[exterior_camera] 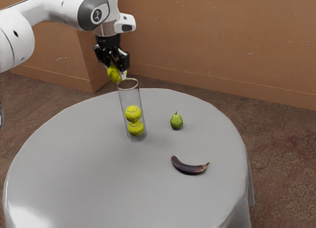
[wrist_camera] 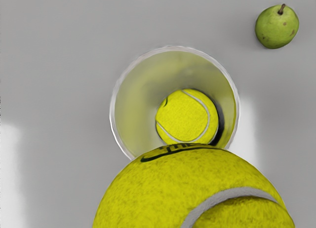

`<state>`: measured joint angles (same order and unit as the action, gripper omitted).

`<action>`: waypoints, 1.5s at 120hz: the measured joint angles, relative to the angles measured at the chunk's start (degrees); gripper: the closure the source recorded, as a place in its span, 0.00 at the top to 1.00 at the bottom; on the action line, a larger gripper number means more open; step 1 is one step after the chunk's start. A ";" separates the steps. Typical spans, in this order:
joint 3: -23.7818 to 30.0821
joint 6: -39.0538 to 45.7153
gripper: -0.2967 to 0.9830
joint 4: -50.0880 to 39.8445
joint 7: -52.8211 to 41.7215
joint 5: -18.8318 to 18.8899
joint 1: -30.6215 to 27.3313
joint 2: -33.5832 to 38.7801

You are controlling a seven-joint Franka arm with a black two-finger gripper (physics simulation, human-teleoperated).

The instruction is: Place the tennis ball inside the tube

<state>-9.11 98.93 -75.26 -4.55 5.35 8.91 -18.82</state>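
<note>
Up beside the tube's rim, my gripper [exterior_camera: 116,72] is shut on a tennis ball [exterior_camera: 114,73], which sits just to the exterior view's left of the opening and slightly above it. The clear tube [exterior_camera: 123,100] stands upright on the table with two tennis balls [exterior_camera: 133,113] stacked inside. In the wrist view the held ball [wrist_camera: 187,188] is large and overlaps part of the rim of the tube [wrist_camera: 113,107]; the upper ball inside [wrist_camera: 183,117] shows down through the opening.
A green pear [exterior_camera: 176,121] stands on the round grey table [exterior_camera: 89,164], to the exterior view's right of the tube. A dark banana [exterior_camera: 189,168] lies nearer the exterior view's lower edge. The pear [wrist_camera: 277,26] is also in the wrist view.
</note>
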 joint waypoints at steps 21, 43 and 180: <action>-1.92 -0.35 0.23 1.89 -0.49 -0.28 -0.19 -2.12; -2.00 -0.35 0.23 5.27 -0.88 -0.47 -0.18 -4.88; -1.52 -0.59 0.73 2.20 -2.72 -5.32 -0.07 -4.36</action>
<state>-10.62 98.34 -73.06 -7.27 0.04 8.84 -23.18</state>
